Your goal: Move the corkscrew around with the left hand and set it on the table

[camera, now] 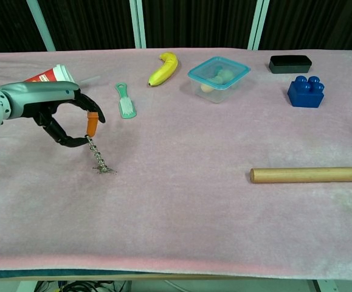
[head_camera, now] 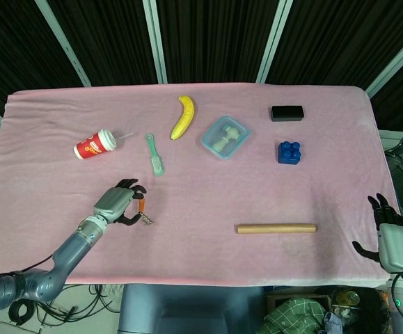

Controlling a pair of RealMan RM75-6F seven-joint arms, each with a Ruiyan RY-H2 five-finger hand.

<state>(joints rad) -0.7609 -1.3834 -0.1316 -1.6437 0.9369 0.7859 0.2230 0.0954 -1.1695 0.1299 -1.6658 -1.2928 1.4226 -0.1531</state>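
Observation:
The corkscrew (camera: 95, 143) has an orange handle and a metal spiral; its spiral tip touches the pink cloth while the handle stands up. My left hand (camera: 63, 112) pinches the orange handle between thumb and fingers, at the table's left front. In the head view the left hand (head_camera: 120, 204) holds the corkscrew (head_camera: 143, 211) at its right side. My right hand (head_camera: 394, 240) hangs off the table's right front corner, fingers spread, holding nothing.
A red cup (head_camera: 95, 145) lies on its side behind the left hand, with a green brush (head_camera: 155, 156) beside it. Farther back are a banana (head_camera: 182, 117), a clear container (head_camera: 225, 136), a blue block (head_camera: 289, 152) and a black box (head_camera: 287, 113). A wooden dowel (head_camera: 276, 228) lies front right.

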